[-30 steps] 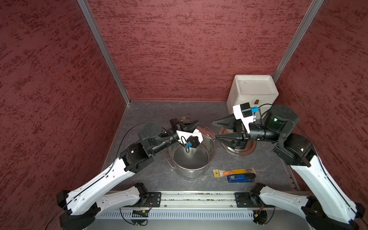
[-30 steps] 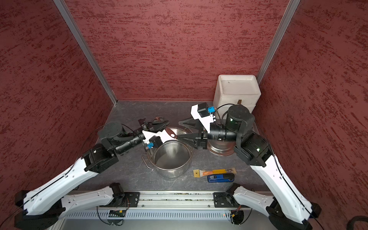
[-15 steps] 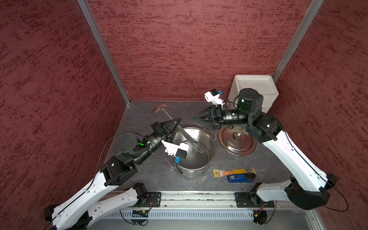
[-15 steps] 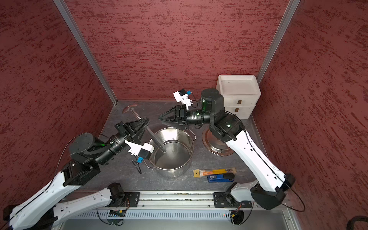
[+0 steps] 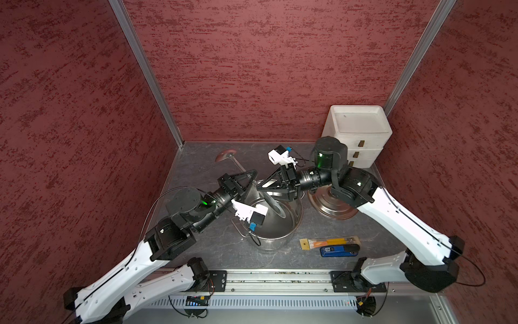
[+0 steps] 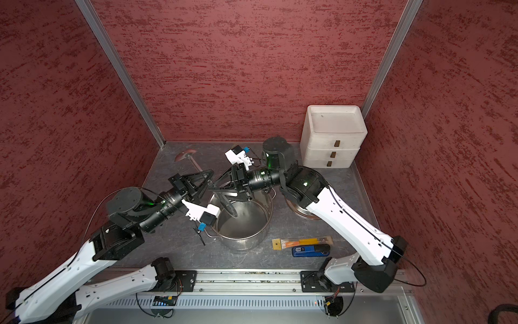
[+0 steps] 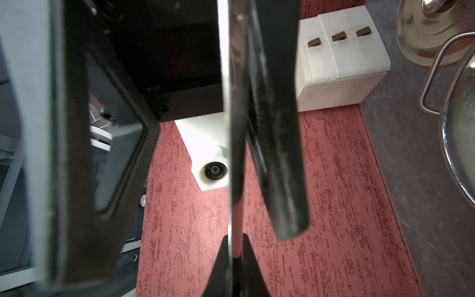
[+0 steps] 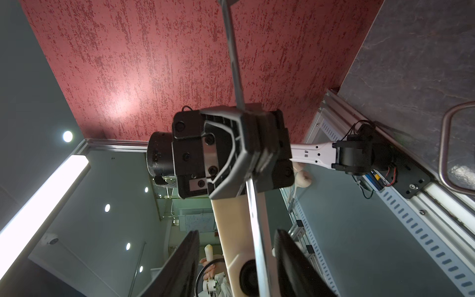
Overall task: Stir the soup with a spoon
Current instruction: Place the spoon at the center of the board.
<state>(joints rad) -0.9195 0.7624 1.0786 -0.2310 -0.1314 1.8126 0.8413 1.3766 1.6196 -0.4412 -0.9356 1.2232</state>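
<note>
Black left end effector (image 5: 252, 175) tight on spoon (image 5: 237, 165), right end effector (image 5: 260, 188) opposite

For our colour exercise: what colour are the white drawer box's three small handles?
The small wedge-shaped handles are dark brown; clearest in the left wrist view.

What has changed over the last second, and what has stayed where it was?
The right gripper swung from beside the lid to the rear rim of the pot, where its open jaws straddle the handle of the spoon. The left gripper, shut on the spoon, drew back toward its own side. The pot, the lid, the drawer box, the orange packet and the blue gadget stayed put.
</note>
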